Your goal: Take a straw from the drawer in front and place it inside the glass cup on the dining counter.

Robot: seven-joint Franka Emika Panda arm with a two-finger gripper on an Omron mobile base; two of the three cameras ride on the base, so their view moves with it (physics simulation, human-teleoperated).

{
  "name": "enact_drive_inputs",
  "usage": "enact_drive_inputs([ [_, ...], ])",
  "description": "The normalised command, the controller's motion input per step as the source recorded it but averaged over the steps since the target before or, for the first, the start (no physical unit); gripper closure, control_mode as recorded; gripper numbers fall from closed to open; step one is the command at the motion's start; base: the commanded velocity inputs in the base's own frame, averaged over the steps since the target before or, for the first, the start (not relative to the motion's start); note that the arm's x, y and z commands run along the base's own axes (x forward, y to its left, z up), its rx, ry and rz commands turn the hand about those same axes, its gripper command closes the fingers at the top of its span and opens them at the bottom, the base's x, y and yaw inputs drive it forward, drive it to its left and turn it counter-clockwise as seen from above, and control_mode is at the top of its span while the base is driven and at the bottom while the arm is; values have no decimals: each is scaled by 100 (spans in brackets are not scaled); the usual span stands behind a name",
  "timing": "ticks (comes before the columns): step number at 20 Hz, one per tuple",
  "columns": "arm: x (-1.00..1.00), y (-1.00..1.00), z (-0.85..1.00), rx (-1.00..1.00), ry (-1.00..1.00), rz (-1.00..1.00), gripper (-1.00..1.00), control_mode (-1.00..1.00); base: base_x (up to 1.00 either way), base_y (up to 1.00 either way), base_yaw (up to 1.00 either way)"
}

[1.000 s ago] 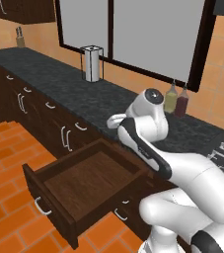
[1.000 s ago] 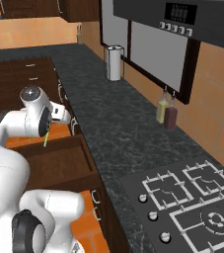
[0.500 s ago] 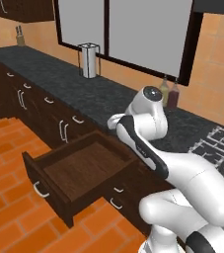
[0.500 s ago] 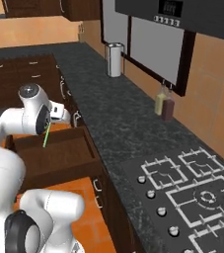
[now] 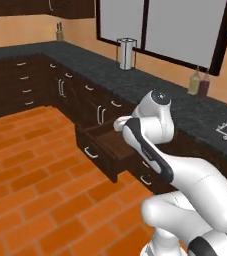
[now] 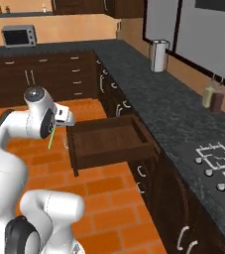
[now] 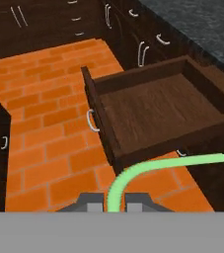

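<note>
Now: claw point(image 7: 114, 200) clamps straw point(image 7: 148, 170) | above brick floor point(image 7: 49, 163) | drawer point(image 7: 158, 111) pulled out

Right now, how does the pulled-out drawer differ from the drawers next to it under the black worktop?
The drawer stands pulled out over the brick floor, its bare wooden inside showing; the neighbouring drawers sit shut, flush in the cabinet run. Its handle faces the floor space, theirs lie against the cabinet face. Both are dark brown with pale handles.
</note>
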Motion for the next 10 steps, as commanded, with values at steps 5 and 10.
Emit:
enact_drive_inputs([
  [5, 0, 0, 0, 0, 0, 0, 100, 100, -42, 97, 68],
  [10, 0, 0, 0, 0, 0, 0, 100, 100, -33, 35, 80],
])
